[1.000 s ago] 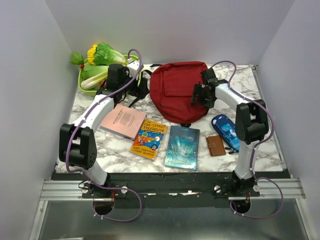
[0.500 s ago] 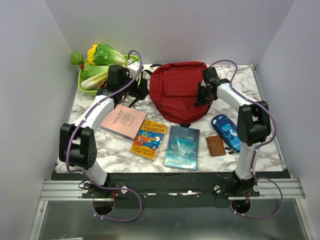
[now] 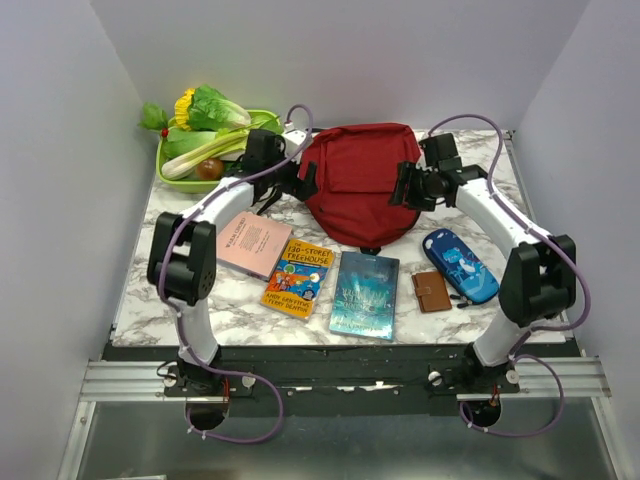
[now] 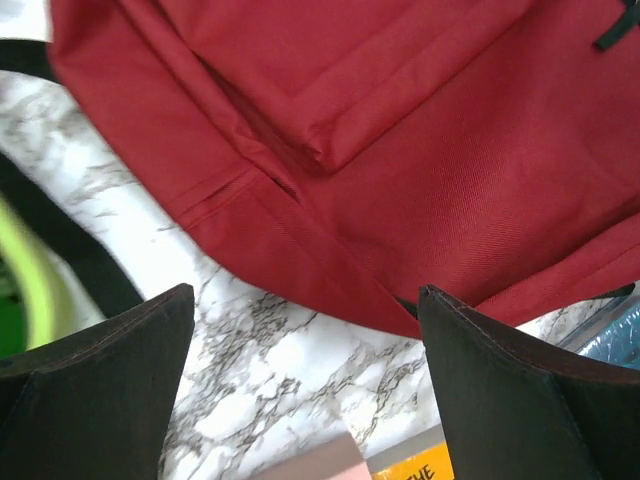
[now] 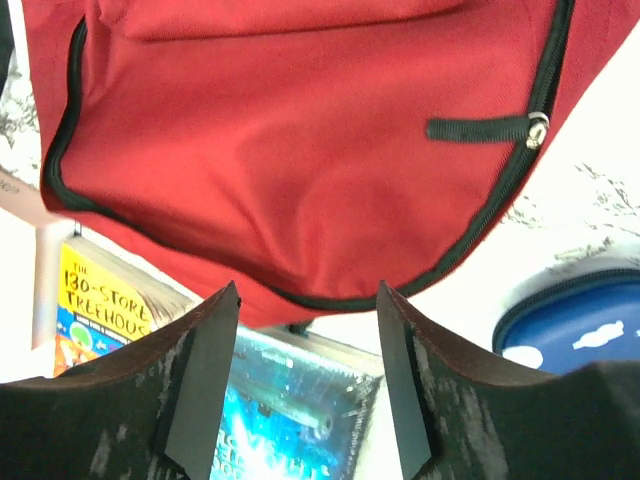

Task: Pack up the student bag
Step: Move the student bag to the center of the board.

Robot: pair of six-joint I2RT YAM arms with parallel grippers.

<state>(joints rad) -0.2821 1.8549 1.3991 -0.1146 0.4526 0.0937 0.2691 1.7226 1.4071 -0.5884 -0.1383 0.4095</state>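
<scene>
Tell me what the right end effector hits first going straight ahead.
Probably the student bag: the right end effector aims at its red fabric near the black zipper edge, though depth is unclear.

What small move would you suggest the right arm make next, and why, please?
Probably shift the open right gripper toward the black zipper pull and close on it. The student bag looks zipped shut, the books lie outside it, and the jaws hold nothing.
</scene>
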